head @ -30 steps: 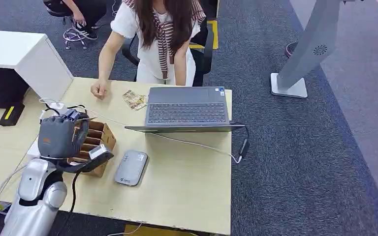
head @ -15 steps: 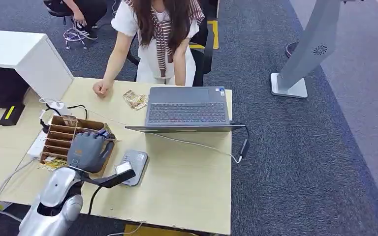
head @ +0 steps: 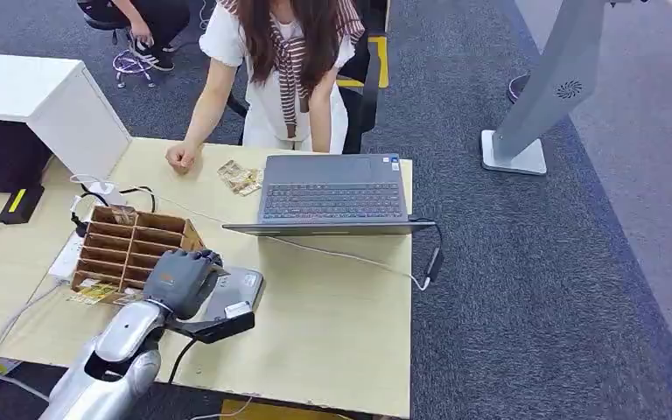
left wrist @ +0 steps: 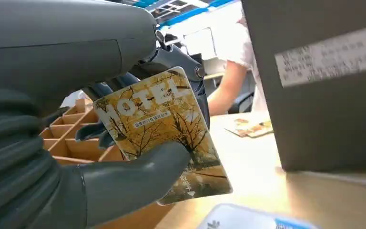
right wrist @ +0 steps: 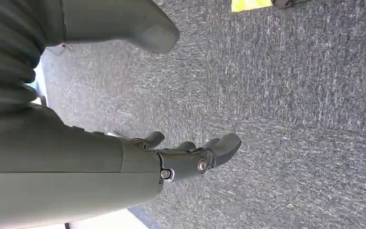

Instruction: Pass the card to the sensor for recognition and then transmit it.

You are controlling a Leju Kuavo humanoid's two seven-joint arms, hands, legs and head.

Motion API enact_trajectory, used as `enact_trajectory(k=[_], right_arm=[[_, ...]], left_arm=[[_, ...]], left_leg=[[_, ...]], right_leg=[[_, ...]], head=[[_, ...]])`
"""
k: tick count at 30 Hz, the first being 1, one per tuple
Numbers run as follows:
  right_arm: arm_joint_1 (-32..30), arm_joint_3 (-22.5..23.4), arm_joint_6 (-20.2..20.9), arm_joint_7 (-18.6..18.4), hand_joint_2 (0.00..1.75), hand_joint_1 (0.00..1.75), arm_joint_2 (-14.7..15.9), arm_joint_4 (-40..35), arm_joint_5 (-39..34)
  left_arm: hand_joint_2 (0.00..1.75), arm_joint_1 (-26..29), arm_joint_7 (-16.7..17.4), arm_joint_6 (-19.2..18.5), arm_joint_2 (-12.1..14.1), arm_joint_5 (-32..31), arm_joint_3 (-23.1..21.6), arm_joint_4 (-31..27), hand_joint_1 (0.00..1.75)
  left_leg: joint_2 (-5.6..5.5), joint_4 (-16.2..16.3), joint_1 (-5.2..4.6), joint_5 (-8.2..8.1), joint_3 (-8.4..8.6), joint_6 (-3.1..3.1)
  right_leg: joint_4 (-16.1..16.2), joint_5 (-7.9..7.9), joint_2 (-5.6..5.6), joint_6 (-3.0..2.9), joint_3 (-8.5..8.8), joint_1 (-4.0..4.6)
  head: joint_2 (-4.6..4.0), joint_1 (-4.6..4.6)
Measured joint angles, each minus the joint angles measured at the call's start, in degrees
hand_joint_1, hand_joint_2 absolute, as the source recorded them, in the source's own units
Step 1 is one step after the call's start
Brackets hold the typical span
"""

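My left hand (head: pixel 178 278) hovers over the near-left part of the grey card sensor (head: pixel 241 289) on the table. In the left wrist view that hand (left wrist: pixel 124 176) pinches a yellow hotel card (left wrist: pixel 164 129) between thumb and fingers, just above the sensor (left wrist: pixel 248 220). The card stands tilted, printed face toward the camera. My right hand (right wrist: pixel 190 155) hangs over grey carpet, fingers apart and holding nothing.
A brown cardboard organiser (head: pixel 131 245) stands just left of the sensor. An open laptop (head: pixel 331 192) sits behind it, its cable (head: pixel 359 259) trailing across the table. A person (head: pixel 280 70) sits at the far edge, one hand (head: pixel 178 157) on the table near loose cards (head: pixel 241 178).
My left hand has moved with the card from above the organiser rightward and down, coming over the sensor. The person has barely moved.
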State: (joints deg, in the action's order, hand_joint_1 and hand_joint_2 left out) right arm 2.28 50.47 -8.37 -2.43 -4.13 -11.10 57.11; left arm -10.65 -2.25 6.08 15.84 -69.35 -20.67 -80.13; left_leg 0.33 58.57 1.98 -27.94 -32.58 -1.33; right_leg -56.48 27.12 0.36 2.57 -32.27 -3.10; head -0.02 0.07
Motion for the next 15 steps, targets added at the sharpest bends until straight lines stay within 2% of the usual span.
enact_trajectory(k=[15], right_arm=[[0.0,1.07,0.09,0.0,1.75,0.0,-0.02,0.02,0.24]], left_arm=[[1.75,-1.96,0.61,-3.54,2.56,1.64,-3.91,3.52,1.75]], left_leg=[[-0.01,0.0,0.0,0.0,0.0,0.0]], right_leg=[[0.0,0.0,-0.01,0.0,0.01,0.0]], head=[[0.0,0.0]])
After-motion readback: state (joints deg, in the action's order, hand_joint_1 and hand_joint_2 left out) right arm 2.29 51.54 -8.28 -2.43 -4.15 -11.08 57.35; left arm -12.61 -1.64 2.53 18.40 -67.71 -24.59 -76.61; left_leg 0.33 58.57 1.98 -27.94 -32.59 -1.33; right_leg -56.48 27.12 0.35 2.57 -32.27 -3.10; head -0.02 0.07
